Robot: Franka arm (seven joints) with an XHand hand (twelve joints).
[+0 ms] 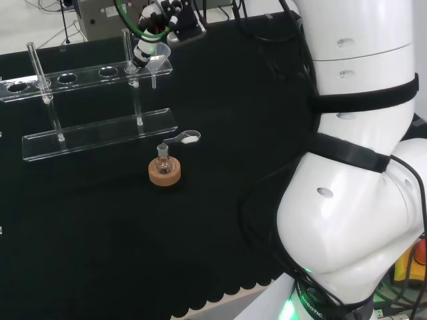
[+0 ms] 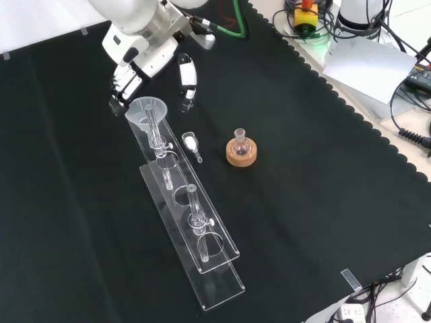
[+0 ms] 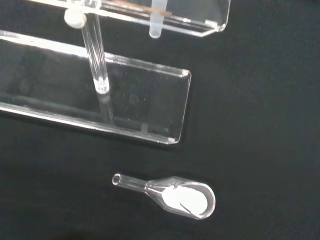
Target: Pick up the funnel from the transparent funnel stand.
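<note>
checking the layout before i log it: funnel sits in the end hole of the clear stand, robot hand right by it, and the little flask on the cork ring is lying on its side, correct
Not quite. The flask stands upright on its cork ring, neck up, as the front view shows. The rest holds: the funnel sits in the end hole of the clear stand, with the robot hand right beside it.

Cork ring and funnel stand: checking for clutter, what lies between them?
A small clear scoop with white powder, seen in the front view between cork ring and funnel stand.
</note>
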